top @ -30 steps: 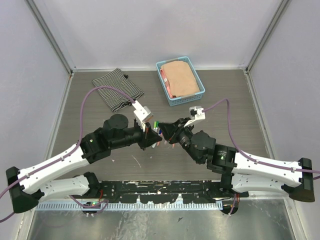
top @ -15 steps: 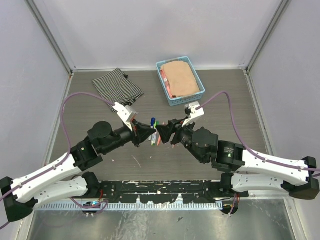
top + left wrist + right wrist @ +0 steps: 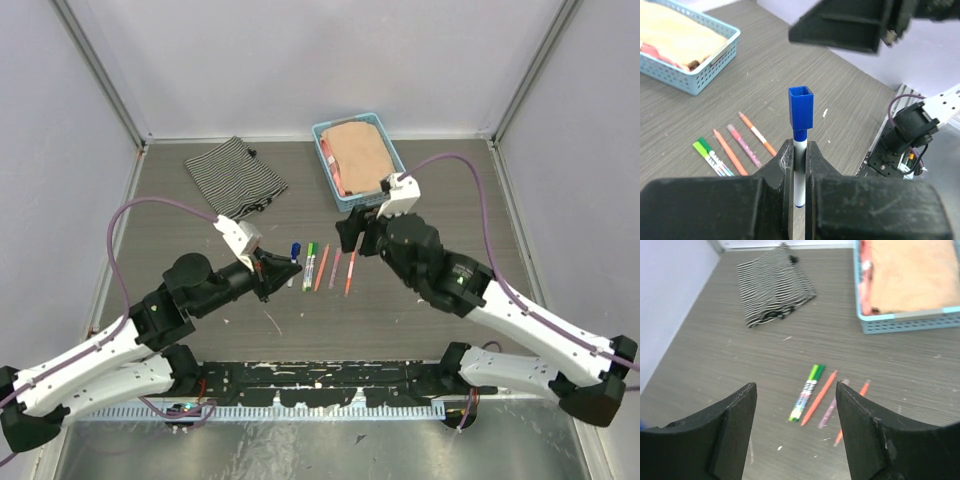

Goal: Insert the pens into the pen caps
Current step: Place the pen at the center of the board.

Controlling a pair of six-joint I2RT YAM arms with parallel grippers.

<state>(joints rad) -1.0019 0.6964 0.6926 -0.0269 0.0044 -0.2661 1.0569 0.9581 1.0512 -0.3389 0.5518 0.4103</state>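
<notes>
Because the slim white plastic pen (image 3: 799,172) with the square blue cap (image 3: 801,106) is light, stiff and smooth, I judge it is best held at mid-barrel. The left gripper (image 3: 799,150) pinches it there, off the table, with the cap end past the fingertips. The right gripper (image 3: 794,397) hangs with fingers apart and holds nothing. On the grey wood-grain table (image 3: 200,300) lie side by side a light green pen (image 3: 809,385), a dark green pen, an orange pen (image 3: 819,397), a pink pen (image 3: 832,402) and an orange-red pen (image 3: 852,407). The green pens carry print, too small to read.
</notes>
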